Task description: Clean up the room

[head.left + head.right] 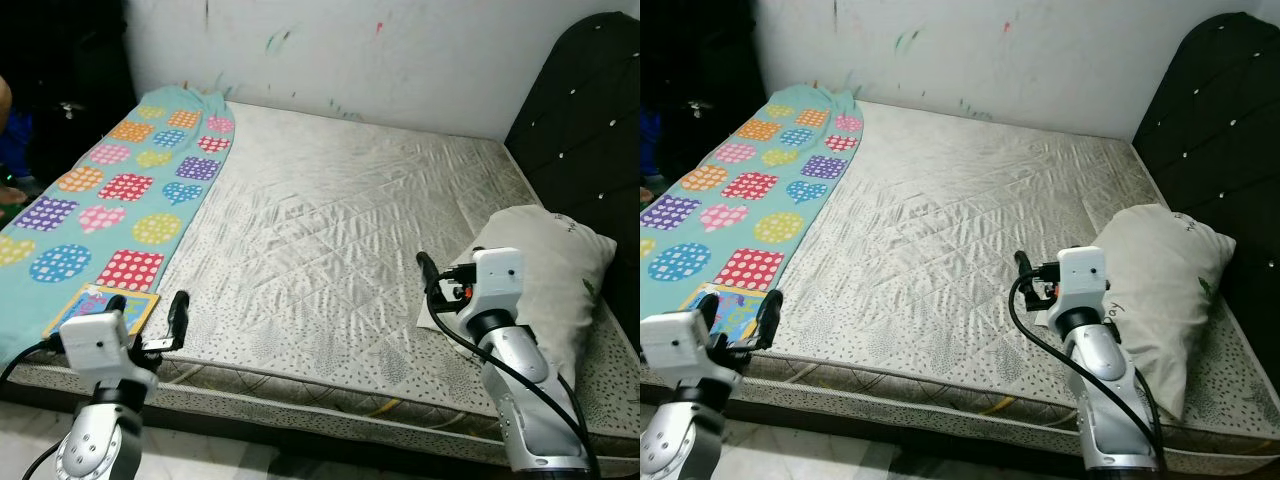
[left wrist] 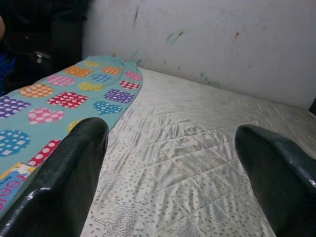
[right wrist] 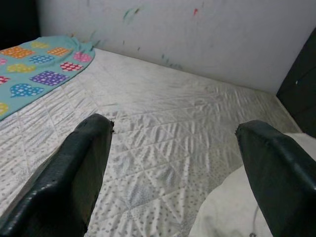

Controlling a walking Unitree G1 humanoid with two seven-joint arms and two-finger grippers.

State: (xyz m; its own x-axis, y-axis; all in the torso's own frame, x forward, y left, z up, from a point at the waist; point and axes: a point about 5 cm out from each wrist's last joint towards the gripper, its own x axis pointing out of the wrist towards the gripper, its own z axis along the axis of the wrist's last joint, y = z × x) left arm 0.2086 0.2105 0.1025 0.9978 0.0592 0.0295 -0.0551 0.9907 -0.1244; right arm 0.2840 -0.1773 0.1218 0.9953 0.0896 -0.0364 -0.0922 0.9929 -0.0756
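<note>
Both grippers, left gripper (image 1: pixel 150 318) and right gripper (image 1: pixel 1028 277), hover spread and empty at the grey quilted mattress's (image 1: pixel 330 250) near edge, the right beside the white pillow (image 1: pixel 545 280) at the headboard-side corner, ready to reach.

Grey quilted mattress (image 1: pixel 340 240), dark tufted headboard (image 1: pixel 590 130) at right, paint-flecked white wall (image 1: pixel 400 50); left corner possibly unlit.

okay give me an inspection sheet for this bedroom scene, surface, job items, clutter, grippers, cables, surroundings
Surface: bare quilted mattress, wrinkled.
Job's things: teal patterned blanket spread along the robot's left side of the mattress; white pillow at the right by the headboard.
Clutter: small colourful book on the blanket's near end.
Grippers: left gripper open over the near left edge; right gripper open beside the pillow; both empty.
Cables: black cables along the right arm.
Surroundings: white wall with paint marks; dark tufted headboard.
</note>
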